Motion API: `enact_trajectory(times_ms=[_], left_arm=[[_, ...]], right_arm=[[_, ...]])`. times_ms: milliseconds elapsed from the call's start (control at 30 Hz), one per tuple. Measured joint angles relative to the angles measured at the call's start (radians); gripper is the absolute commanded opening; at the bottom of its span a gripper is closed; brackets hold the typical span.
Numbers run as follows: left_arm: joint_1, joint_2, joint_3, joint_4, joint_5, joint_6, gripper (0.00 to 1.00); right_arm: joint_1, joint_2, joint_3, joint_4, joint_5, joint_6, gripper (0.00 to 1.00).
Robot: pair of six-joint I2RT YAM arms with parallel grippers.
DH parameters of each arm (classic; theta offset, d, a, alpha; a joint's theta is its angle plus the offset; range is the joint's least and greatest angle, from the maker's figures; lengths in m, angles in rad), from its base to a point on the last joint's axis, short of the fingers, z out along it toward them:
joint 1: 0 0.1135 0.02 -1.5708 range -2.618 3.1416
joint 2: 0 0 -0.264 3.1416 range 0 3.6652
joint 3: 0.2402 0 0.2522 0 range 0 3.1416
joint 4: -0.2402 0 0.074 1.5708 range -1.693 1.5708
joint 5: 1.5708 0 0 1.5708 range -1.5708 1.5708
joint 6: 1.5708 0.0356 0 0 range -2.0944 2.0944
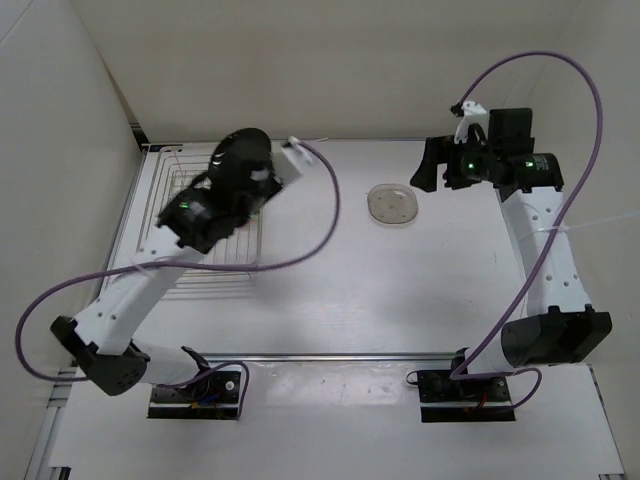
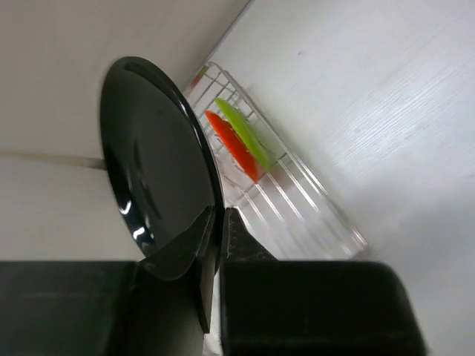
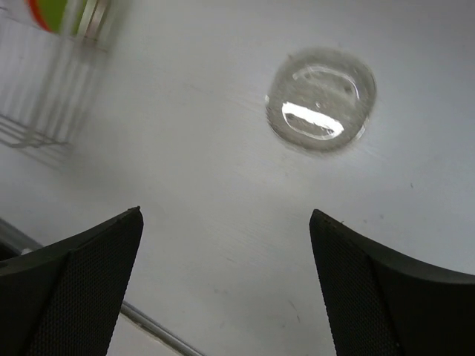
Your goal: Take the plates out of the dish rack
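Observation:
My left gripper [image 2: 217, 215] is shut on the rim of the black plate [image 2: 152, 170] and holds it on edge above the silver wire dish rack [image 2: 312, 208]. The black plate also shows in the top view [image 1: 240, 158], over the rack [image 1: 170, 200]. The orange plate [image 2: 231, 147] and the lime green plate [image 2: 245, 133] stand on edge in the rack. The clear plate [image 1: 392, 205] lies flat on the table, also in the right wrist view [image 3: 320, 100]. My right gripper [image 3: 226, 222] is open and empty, held above the table near the clear plate; it also shows in the top view [image 1: 428, 168].
White walls close in the table at the left and the back. The rack stands at the far left against the wall. A purple cable [image 1: 330, 215] loops from the left arm over the table's middle. The table's front edge [image 3: 148, 322] shows under my right gripper.

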Motion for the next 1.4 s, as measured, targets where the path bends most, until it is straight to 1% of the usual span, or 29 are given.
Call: enact_trajectory(times_ms=[33, 67, 133, 233, 333, 367, 400, 467, 500, 667, 833, 933, 1000, 1067, 1133, 1233, 1267, 1300, 1333, 1400], left_arm=[[-0.065, 0.007, -0.047, 0.029, -0.08, 0.043, 0.11], [-0.124, 0.017, -0.1, 0.054, -0.154, 0.089, 0.11], [-0.222, 0.051, -0.184, 0.086, -0.264, 0.17, 0.11], [-0.343, 0.094, -0.293, 0.135, -0.385, 0.303, 0.11], [-0.438, 0.109, -0.352, 0.187, -0.463, 0.43, 0.11], [-0.467, 0.109, -0.36, 0.209, -0.485, 0.467, 0.11], [-0.505, 0.109, -0.363, 0.236, -0.507, 0.512, 0.11], [-0.57, 0.109, -0.363, 0.296, -0.539, 0.576, 0.11], [-0.6, 0.11, -0.363, 0.321, -0.551, 0.602, 0.11], [-0.734, 0.148, -0.353, 0.396, -0.59, 0.672, 0.11], [-0.775, 0.235, -0.299, 0.408, -0.595, 0.686, 0.11], [-0.784, 0.268, -0.262, 0.41, -0.601, 0.702, 0.11], [-0.789, 0.285, -0.235, 0.42, -0.604, 0.712, 0.11], [-0.794, 0.289, -0.221, 0.433, -0.609, 0.722, 0.11], [-0.8, 0.289, -0.215, 0.445, -0.615, 0.736, 0.11], [-0.804, 0.289, -0.212, 0.461, -0.621, 0.751, 0.11], [-0.805, 0.289, -0.211, 0.461, -0.622, 0.754, 0.11], [-0.805, 0.289, -0.211, 0.462, -0.623, 0.757, 0.11], [-0.805, 0.289, -0.21, 0.459, -0.623, 0.757, 0.11], [-0.805, 0.29, -0.209, 0.456, -0.624, 0.753, 0.11]], right_arm=[[-0.002, 0.0, 0.039, -0.007, -0.036, 0.006, 1.0], [-0.005, 0.0, 0.084, -0.012, -0.08, 0.011, 1.0], [-0.014, -0.001, 0.151, -0.013, -0.151, 0.019, 1.0], [-0.021, 0.001, 0.223, -0.021, -0.251, 0.029, 1.0], [-0.02, 0.013, 0.252, -0.04, -0.324, 0.029, 1.0], [-0.018, 0.021, 0.254, -0.046, -0.34, 0.028, 0.97], [-0.014, 0.03, 0.254, -0.052, -0.351, 0.027, 0.97], [-0.01, 0.051, 0.254, -0.064, -0.372, 0.025, 0.94], [-0.007, 0.061, 0.253, -0.069, -0.381, 0.024, 0.92], [0.01, 0.081, 0.248, -0.074, -0.472, 0.022, 0.91], [0.039, 0.079, 0.246, -0.072, -0.545, 0.02, 0.87], [0.067, 0.065, 0.219, -0.072, -0.549, 0.016, 0.86], [0.088, 0.058, 0.2, -0.074, -0.541, 0.013, 0.82], [0.111, 0.055, 0.178, -0.072, -0.526, 0.01, 0.76], [0.122, 0.054, 0.158, -0.072, -0.507, 0.009, 0.73], [0.122, 0.054, 0.132, -0.071, -0.474, 0.009, 0.59], [0.122, 0.054, 0.128, -0.072, -0.463, 0.011, 0.49], [0.122, 0.054, 0.126, -0.072, -0.457, 0.013, 0.44], [0.121, 0.054, 0.126, -0.071, -0.451, 0.013, 0.43], [0.121, 0.053, 0.126, -0.07, -0.442, 0.017, 0.43]])
